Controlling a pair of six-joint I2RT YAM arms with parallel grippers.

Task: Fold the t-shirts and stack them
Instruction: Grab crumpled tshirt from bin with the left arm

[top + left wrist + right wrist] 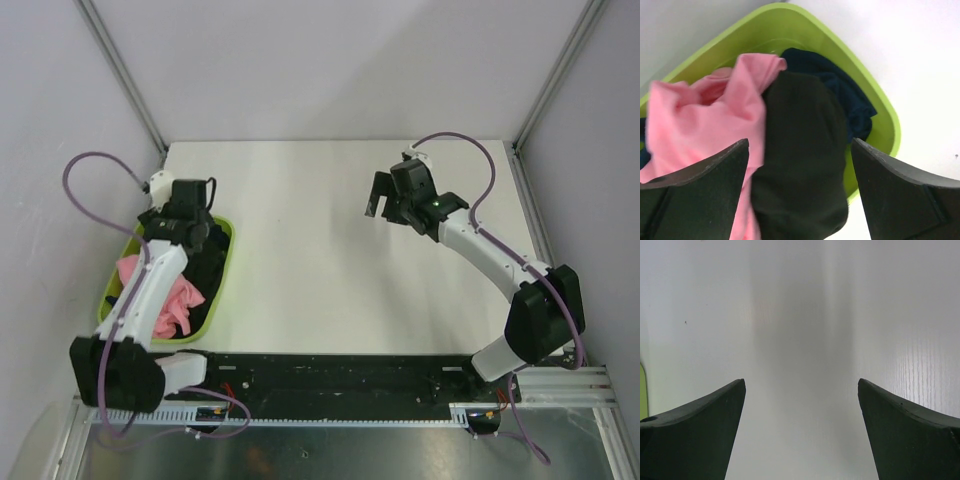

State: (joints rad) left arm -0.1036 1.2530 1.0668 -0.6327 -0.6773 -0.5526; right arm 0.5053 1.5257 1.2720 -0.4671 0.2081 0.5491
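Observation:
A salmon-pink t-shirt (695, 120) and dark t-shirts (805, 165) lie crumpled together in a lime-green tub (880, 110). In the top view the pink t-shirt (180, 300) and a dark t-shirt (210, 262) fill the tub (222, 270) at the table's left edge. My left gripper (192, 222) hangs over the far end of the tub. It is open (800, 150), with the dark cloth below between its fingers, not gripped. My right gripper (388, 205) is open and empty (801, 385) above the bare white table, right of centre.
The white table (320, 250) is enclosed by pale walls with metal posts at the back corners. The tub sits close to the left wall. A black rail with both arm bases runs along the near edge.

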